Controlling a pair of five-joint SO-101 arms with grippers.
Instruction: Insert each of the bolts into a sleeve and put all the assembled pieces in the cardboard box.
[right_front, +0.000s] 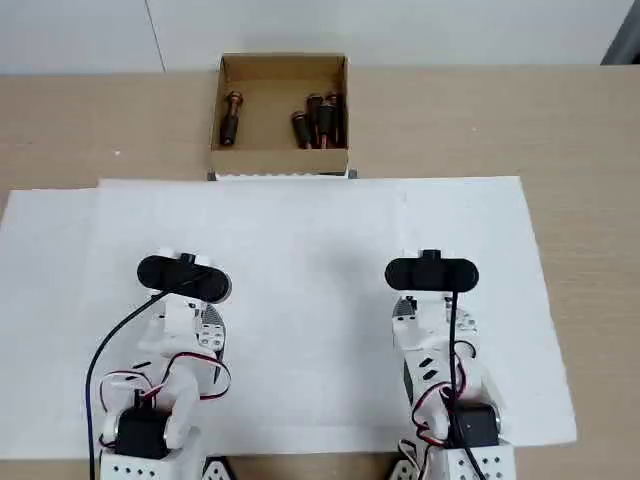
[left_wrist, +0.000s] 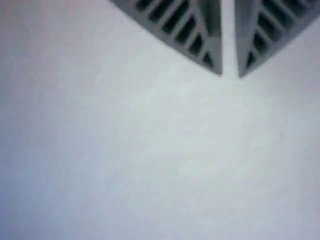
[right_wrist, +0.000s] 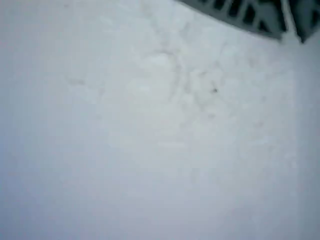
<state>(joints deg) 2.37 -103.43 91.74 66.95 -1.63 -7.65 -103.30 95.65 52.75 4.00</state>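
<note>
Open brown cardboard box (right_front: 283, 160) at far edge of wooden tabletop (right_front: 580, 120); holds five dark sleeved bolts (right_front: 320, 120) (one apart, four clustered). Left jaws and right jaws: closed to a thin slit, empty, above white paper sheet (right_front: 320, 230).

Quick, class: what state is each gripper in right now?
Left gripper: shut, holding nothing.
Right gripper: shut, holding nothing.
</note>
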